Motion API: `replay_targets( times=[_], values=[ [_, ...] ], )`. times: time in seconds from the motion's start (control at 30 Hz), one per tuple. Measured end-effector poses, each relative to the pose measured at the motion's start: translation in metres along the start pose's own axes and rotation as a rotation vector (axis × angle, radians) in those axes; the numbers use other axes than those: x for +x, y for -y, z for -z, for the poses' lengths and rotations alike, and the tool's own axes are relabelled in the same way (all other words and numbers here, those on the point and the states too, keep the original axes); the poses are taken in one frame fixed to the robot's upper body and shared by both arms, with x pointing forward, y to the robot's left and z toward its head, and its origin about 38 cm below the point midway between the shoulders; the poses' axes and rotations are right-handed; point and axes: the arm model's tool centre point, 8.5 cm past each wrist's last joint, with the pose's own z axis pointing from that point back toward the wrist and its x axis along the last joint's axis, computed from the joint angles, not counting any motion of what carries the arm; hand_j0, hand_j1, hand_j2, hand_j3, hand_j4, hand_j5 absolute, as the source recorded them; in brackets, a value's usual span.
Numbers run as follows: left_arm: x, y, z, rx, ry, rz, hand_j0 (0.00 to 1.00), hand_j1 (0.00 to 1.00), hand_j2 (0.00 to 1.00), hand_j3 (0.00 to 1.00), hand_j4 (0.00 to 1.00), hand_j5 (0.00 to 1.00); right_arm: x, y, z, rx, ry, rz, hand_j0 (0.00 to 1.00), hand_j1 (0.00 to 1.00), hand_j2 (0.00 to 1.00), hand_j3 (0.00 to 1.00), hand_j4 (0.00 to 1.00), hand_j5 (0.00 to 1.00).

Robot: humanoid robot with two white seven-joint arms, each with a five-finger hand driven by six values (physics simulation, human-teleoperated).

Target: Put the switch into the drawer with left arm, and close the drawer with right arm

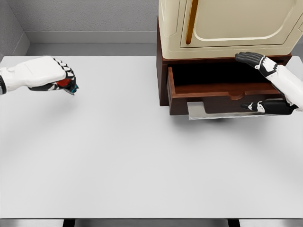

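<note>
Bare surface lies open between the left hand and the open drawer; the cream appliance overhangs it, the right hand flanks it.

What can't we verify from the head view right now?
- switch: mostly covered by the left hand; only red and teal bits show.
- drawer interior: dark shadow hides its floor.
- right hand: part lies across the drawer front, contact unclear.
- cream cabinet: cut by the top edge.

Worktop: broad, plain white, evenly lit, soft shadows.
Back wall: grey, speckled, with a paler baseboard strip.
Left wall: same grey, meeting the back wall at the corner.
Cream appliance: at the worktop's far right.
</note>
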Motion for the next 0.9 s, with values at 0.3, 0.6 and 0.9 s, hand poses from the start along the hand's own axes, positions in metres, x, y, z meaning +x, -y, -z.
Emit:
replay_targets(
  times=[0.3,0.6,0.9],
  values=[
    [0.015,-0.03,0.018,0.067,0.053,0.041,0.45,0.45,0.45,0.45,0.45,0.45,-0.001,-0.002,-0.003,0.0,-0.009,0.008,1.0,1.0,1.0,1.0,1.0,1.0],
    [0.034,-0.061,0.042,0.145,0.114,0.076,0.46,0.46,0.46,0.46,0.46,0.46,-0.005,0.007,-0.02,-0.029,-0.053,-0.006,1.0,1.0,1.0,1.0,1.0,1.0],
    [0.052,-0.071,0.061,0.177,0.167,0.075,0.45,0.45,0.45,0.45,0.45,0.45,-0.003,0.018,-0.018,-0.064,-0.046,-0.026,1.0,1.0,1.0,1.0,1.0,1.0]
  ],
)
